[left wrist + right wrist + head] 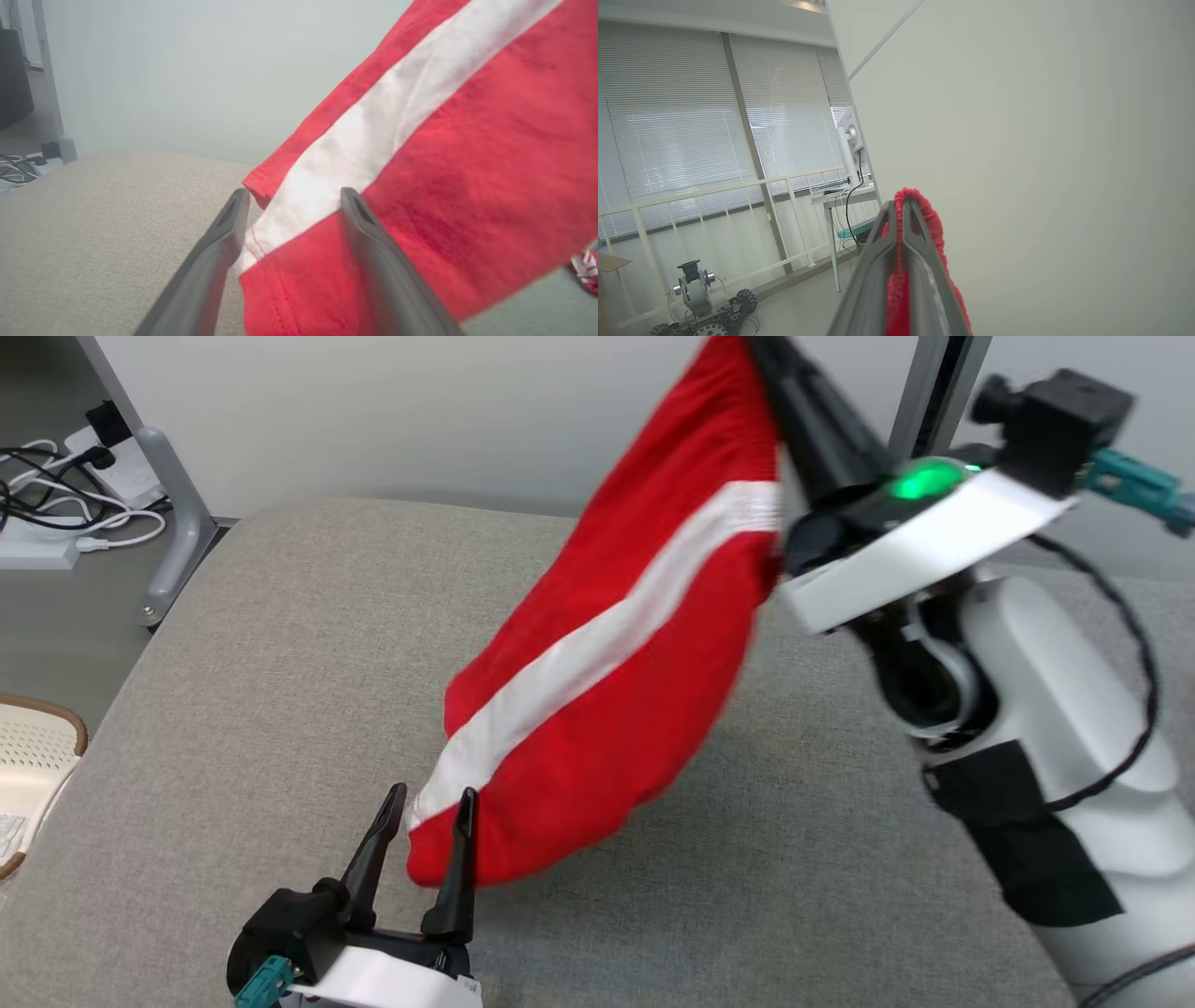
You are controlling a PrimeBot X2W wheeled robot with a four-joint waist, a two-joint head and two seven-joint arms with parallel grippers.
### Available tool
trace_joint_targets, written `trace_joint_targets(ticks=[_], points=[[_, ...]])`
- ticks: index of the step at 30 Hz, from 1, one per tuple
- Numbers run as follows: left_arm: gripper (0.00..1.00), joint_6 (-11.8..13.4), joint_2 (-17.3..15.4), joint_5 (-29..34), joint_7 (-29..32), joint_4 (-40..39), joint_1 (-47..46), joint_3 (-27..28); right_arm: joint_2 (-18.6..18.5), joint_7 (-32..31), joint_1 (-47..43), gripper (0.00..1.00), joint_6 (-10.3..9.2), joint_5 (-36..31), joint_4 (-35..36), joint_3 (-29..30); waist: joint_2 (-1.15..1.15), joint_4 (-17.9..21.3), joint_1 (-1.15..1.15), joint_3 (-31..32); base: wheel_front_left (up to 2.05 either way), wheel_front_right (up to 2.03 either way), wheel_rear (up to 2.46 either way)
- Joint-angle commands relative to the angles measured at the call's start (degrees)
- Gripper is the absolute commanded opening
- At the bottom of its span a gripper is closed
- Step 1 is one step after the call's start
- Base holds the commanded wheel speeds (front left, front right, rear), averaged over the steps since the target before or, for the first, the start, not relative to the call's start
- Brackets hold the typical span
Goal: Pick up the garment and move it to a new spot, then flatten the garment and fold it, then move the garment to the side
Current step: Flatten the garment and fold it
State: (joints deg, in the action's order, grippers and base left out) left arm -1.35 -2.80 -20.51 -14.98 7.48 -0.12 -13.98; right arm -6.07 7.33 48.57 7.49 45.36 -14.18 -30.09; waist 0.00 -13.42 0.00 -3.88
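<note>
Head view: the garment (pixel 597 691) is held off the grey cushion (pixel 280 663), pinched at its top edge by the right gripper (pixel 761 350), high at the far right. Its long axis runs diagonally from far-right top to near-left hem, and the white stripe (pixel 597 653) follows the same line. The free lower hem hangs just at the left gripper (pixel 431 798), whose fingers are spread wide. The left arm is judged the nearer one for taking that free end. Cables (pixel 56 495), a table leg (pixel 177 523) and a basket (pixel 28 756) are seen at the left, off the cushion and well apart from the work.

Left wrist view: the hem corner of the garment (pixel 467 163) is framed between the parted fingers of the left gripper (pixel 294 196), with the cloth lying up and to the right. Contact cannot be confirmed, and no clamping is seen.

Right wrist view: the right gripper (pixel 901 207) is seen pressed together on the garment's (pixel 934 224) gathered red edge, with cloth squeezed between the fingers. A railing (pixel 714 191) and a small wheeled robot (pixel 696 303) are far behind, so no obstruction is judged.
</note>
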Motion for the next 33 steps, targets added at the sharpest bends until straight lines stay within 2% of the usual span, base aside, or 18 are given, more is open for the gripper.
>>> trace_joint_targets(ticks=[1, 5, 6, 9, 13, 17, 18, 19, 22, 27, 33], points=[[1.00, 0.31, -0.22, 0.25, -0.20, -0.35, 0.43, 0.28, -1.53, 0.66, -1.46, 0.00, 0.01, 0.30, -1.10, 1.73, 0.00, -0.12, 0.00, -0.11, 0.00, 0.00, 0.00], [1.00, 0.40, -0.22, 0.33, -0.20, -0.72, 0.58, 0.54, -6.24, -2.27, -6.32, 0.00, 0.01, 1.55, -6.46, 4.82, 0.00, -0.06, 0.00, -0.67, 0.00, 0.00, 0.00], [1.00, 0.48, -0.22, 0.42, -0.20, -0.90, 0.50, 0.83, -8.54, -3.30, -9.55, 0.00, 0.01, 2.52, -10.03, 5.53, 0.00, 0.45, 0.00, -1.13, 0.00, 0.00, 0.00], [1.00, -0.08, -0.19, 0.71, -0.20, -0.61, -0.37, 0.81, -12.44, -2.47, -13.29, 0.00, 0.02, 0.31, -16.05, 4.99, 0.00, 1.04, 0.00, -2.08, 0.00, 0.00, 0.00], [1.00, -0.46, -0.20, 1.14, -0.20, -0.30, -1.22, 0.88, -13.93, 0.02, -15.50, 0.00, 0.02, -0.59, -23.43, 5.42, 0.00, 2.39, 0.00, -3.21, 0.00, 0.00, 0.00], [1.00, -0.87, -0.22, 1.78, -0.20, -0.03, -2.32, 0.89, -13.05, -0.55, -15.14, 0.00, 0.01, -0.87, -29.61, 4.51, 0.00, 3.65, 0.00, -4.20, 0.00, 0.00, 0.00], [1.00, -0.92, -0.21, 1.85, -0.19, 0.09, -2.50, 0.82, -13.17, -0.20, -14.53, 0.45, 0.02, -1.95, -30.67, 3.85, 0.00, 3.90, 0.00, -4.40, 0.00, 0.00, 0.00], [1.00, -1.02, -0.20, 1.91, -0.20, 0.17, -2.76, 0.76, -13.07, 0.23, -13.96, 1.00, 0.01, -2.45, -31.80, 3.23, 0.00, 4.12, 0.00, -4.53, 0.00, 0.00, 0.00], [1.00, -1.01, -0.22, 2.07, -0.20, 0.29, -3.04, 0.71, -11.67, 0.53, -13.41, 1.00, 0.02, -2.48, -33.99, 1.87, 0.00, 4.84, 0.00, -4.63, 0.00, 0.00, 0.00], [1.00, -0.98, -0.22, 2.11, -0.20, 0.59, -2.64, 0.60, -12.07, 1.25, -12.57, 1.00, 0.02, -2.93, -34.29, -0.52, 0.00, 5.69, 0.00, -3.85, 0.00, 0.00, 0.00], [1.00, -0.58, -0.22, 1.73, -0.20, 0.48, -1.38, 1.16, -13.62, 6.23, -13.54, 1.00, 0.02, -1.64, -29.38, 0.50, 0.00, 7.01, 0.00, -0.96, 0.00, 0.00, 0.00]])
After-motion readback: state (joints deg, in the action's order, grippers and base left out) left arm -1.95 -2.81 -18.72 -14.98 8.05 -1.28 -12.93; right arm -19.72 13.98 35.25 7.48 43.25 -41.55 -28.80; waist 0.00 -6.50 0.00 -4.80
